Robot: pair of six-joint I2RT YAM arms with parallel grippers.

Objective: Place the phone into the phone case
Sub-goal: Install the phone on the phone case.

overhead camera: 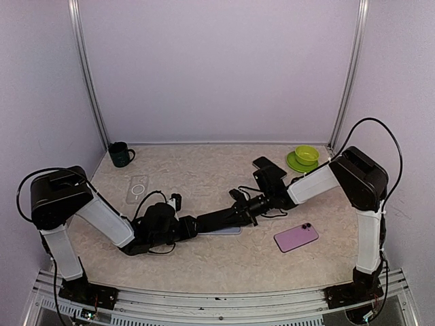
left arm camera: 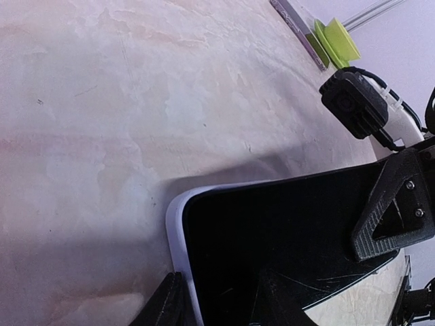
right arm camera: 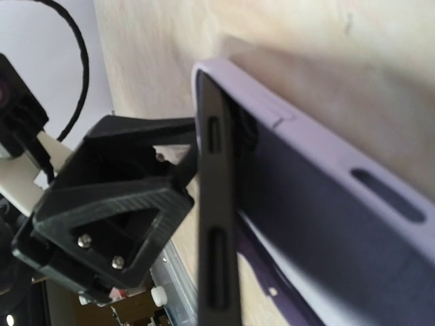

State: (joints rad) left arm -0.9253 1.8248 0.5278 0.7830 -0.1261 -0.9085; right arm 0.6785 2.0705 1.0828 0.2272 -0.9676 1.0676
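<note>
Pinning the lavender phone case (left arm camera: 175,231) to the table (left arm camera: 102,102) at mid-frame in the top view, the left gripper (left arm camera: 221,302) has part-open jaws over the case's end, probably so it cannot slide. The dark phone (right arm camera: 217,204) sits tilted, only partly seated. One finger (left arm camera: 387,221) of the right gripper (overhead camera: 260,202) presses the screen, seemingly to seat it; how wide those jaws stand cannot be told.
</note>
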